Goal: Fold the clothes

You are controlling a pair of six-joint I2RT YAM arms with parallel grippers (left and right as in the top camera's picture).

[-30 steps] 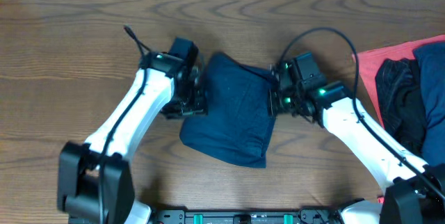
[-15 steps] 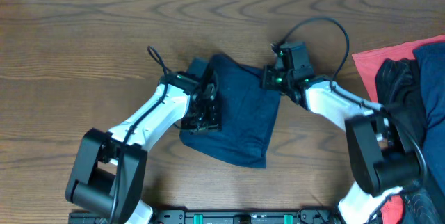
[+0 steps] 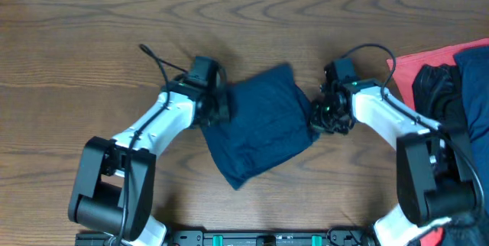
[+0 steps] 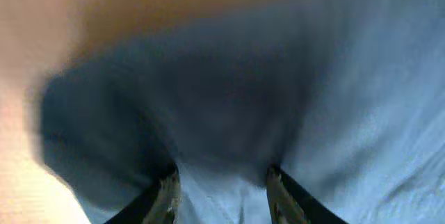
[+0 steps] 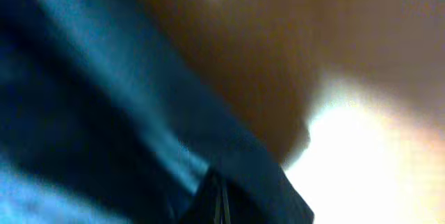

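the left gripper sits at the left edge of the shorts, which lie bunched into a rough folded block in the middle of the table, between the two arms. from the left wrist view its fingers stand part-way closed at the blue fabric (the view is blurred, so whether they have a grip on that fold, or how firm, i cannot tell). the block lies tilted, not square to the table edge: one corner points up and to the right, and the opposite corner points down towards the robot's base, so its long axis runs on a slant between the arms. the right gripper is at the right edge of the shorts, closed tight, and in its own wrist view the dark hem runs straight into the tips, so it looks pinched on a thin edge. each arm is at its own side of the cloth, so neither is the nearer one; the fabric lies inward from both. the next fold would likely turn on that slant. further right, well apart, lie a red cloth and a black garment.
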